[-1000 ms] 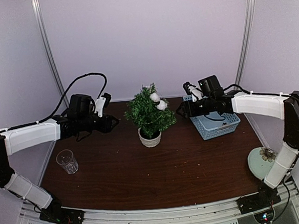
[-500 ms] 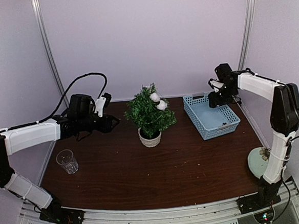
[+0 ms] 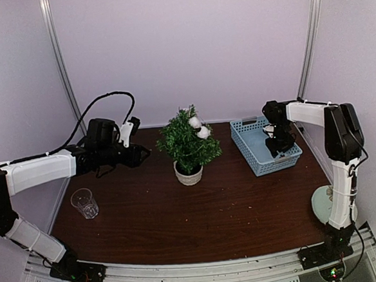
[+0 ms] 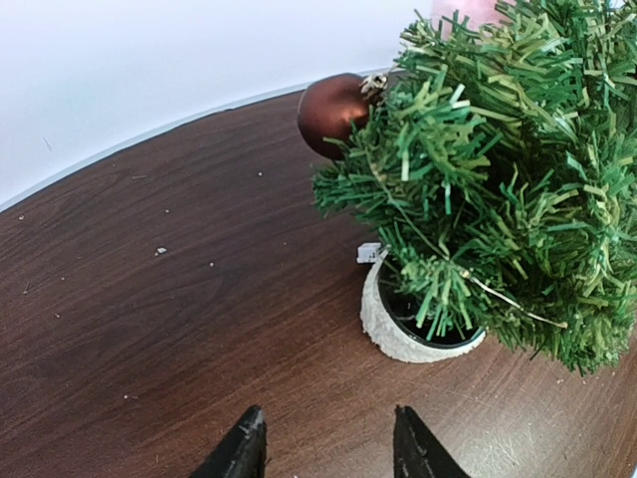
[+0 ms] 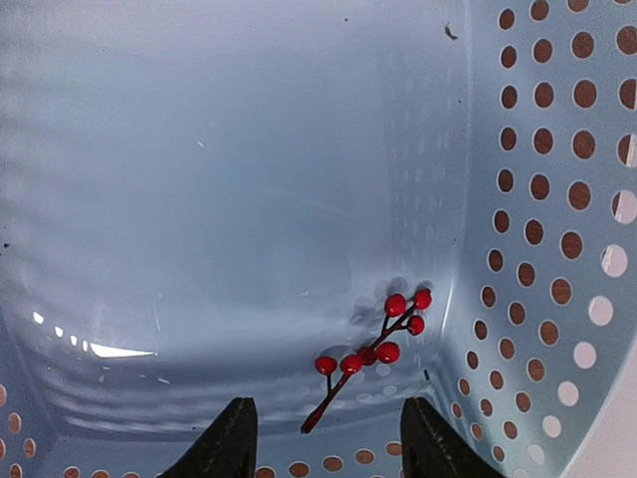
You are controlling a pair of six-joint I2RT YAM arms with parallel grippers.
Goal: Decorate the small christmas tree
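Needles of dark green are seen in the middle of the bench (image 3: 180, 219), where the tree (image 3: 189, 141) is stood upright in a white pot (image 3: 189, 174). Two white balls (image 3: 203, 132) are hung near its top. A brown ball (image 4: 333, 110) is hung on a branch on the side turned to the back wall.

The left claw (image 4: 328, 460) is held well above the bench, to the left of the tree and apart from it, and is pointed at the pot. Its fingers are spread wide, and nothing is held between them.

A blue basket (image 3: 251, 146) is set to the right of the tree, near the back of the bench. The right claw (image 5: 328, 438) is held inside it and is pointed at the floor of the basket. Its fingers are spread wide too, and nothing is gripped. A sprig (image 5: 373, 354) of red berries is laid on the basket floor, close to a wall full of holes. The stem end is seen between the two fingertips, but whether it is touched cannot be told.

A glass (image 3: 84, 203) is stood near the left edge of the bench, well apart from the tree.
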